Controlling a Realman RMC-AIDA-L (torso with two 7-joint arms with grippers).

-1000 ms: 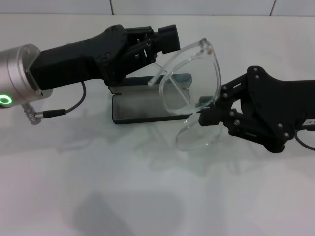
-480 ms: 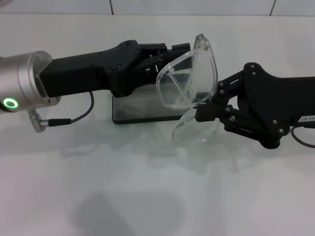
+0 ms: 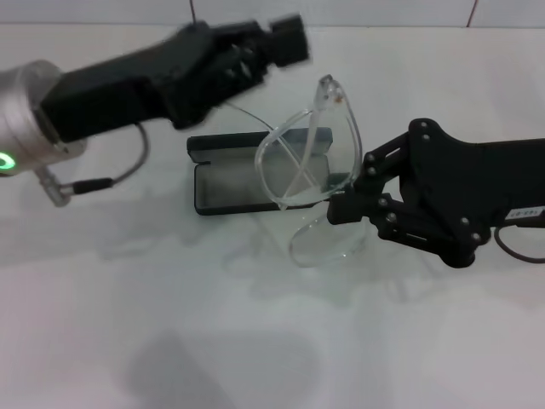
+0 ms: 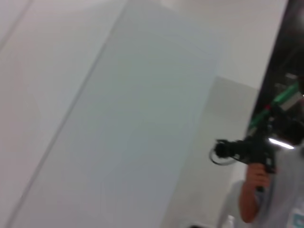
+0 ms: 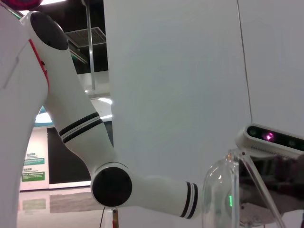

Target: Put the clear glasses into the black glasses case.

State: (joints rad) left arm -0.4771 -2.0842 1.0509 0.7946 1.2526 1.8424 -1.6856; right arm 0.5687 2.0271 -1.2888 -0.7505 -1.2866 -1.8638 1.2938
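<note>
White desk [image 3: 255, 341] with the black glasses case [image 3: 223, 175] lying open near its far edge, about midway across — grey lining facing up, lid standing along the case's far side.

Right gripper [image 3: 341, 204] reaching in from the desk's right edge, clenched on the clear glasses [image 3: 302, 170] at the lower rim of the lens. Glasses held off the desk, tilted nearly on edge, with 1 lens end pointing up and the other hanging down toward the desk in front of the gripper. Upper lens overlapping the right end of the open case in the head view; 2 folded clear arms crossing behind the lens. Not possible to tell from the head view whether the glasses touch the case.

Left gripper [image 3: 288, 41] raised over the far edge of the desk, beyond the case and apart from the glasses — arm entering from the desk's left edge, blurred. Gripper nearly closed.

Right wrist view: part of the clear lens and 1 clear arm [image 5: 228, 194] close to the camera, with a white robot arm [image 5: 95, 152] and a pale wall panel behind.

Left wrist view: pale wall panels only, with a person [image 4: 259, 190] far off at 1 side.
</note>
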